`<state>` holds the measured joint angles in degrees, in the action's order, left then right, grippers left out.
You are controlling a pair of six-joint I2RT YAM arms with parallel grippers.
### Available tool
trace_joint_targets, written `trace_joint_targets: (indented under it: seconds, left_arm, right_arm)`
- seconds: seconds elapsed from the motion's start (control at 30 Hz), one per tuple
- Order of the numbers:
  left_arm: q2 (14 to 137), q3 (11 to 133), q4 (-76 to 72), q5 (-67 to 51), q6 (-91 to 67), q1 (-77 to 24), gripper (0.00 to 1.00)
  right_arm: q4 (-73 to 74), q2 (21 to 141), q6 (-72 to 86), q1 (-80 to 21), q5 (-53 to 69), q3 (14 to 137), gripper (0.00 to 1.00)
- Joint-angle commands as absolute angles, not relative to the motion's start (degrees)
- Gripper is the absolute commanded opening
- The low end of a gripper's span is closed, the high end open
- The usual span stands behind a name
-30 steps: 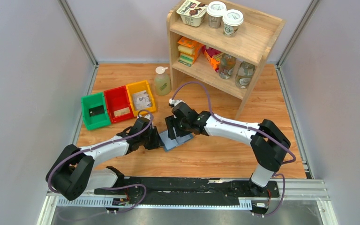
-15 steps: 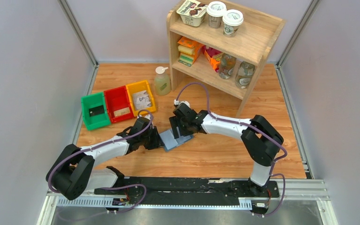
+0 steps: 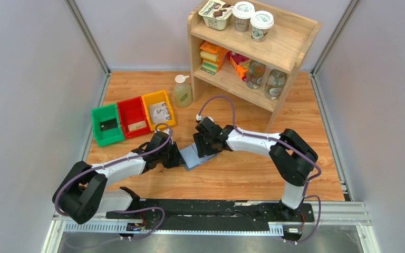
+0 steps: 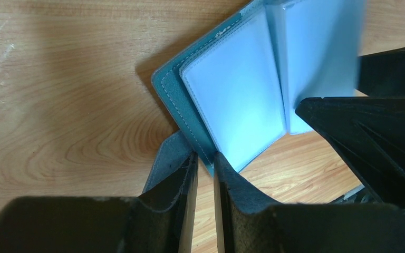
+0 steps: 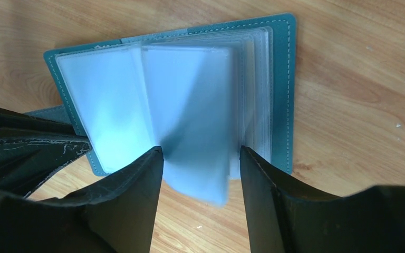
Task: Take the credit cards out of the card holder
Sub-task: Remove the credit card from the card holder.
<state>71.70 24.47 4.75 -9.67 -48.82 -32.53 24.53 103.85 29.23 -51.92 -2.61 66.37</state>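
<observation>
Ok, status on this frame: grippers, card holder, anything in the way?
Left gripper shut on a corner of the card holder. Right gripper open, astride a clear sleeve, no card seen in it. Nothing in the way.

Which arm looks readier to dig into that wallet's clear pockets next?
Right, probably. The right gripper stands open over the clear sleeves of the card holder, one sleeve between its jaws; the left gripper is shut on its cover corner, steadying it.
</observation>
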Motion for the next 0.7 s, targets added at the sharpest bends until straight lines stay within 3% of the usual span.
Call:
trace_joint_targets:
  seconds: [0.0,0.17,0.4,0.67]
  left_arm:
    - [73.92,23.03,8.88,-8.88,-48.43,-32.96,0.26]
    - [74.44,23.38,8.61,-9.23,-48.34,-32.87,0.26]
    - [75.50,23.82,8.44,-9.40,-47.90,-32.87,0.26]
    - [76.38,24.43,8.26,-9.40,-47.64,-32.87,0.26]
  right_arm:
    - [21.01,103.45,30.06,-52.29,2.19,66.44,0.57]
    - [21.09,102.39,30.06,-52.30,3.52,67.23,0.60]
    - [21.97,101.52,29.36,-52.38,4.48,68.64,0.74]
    - [22.59,100.46,28.30,-52.73,5.89,70.57,0.82]
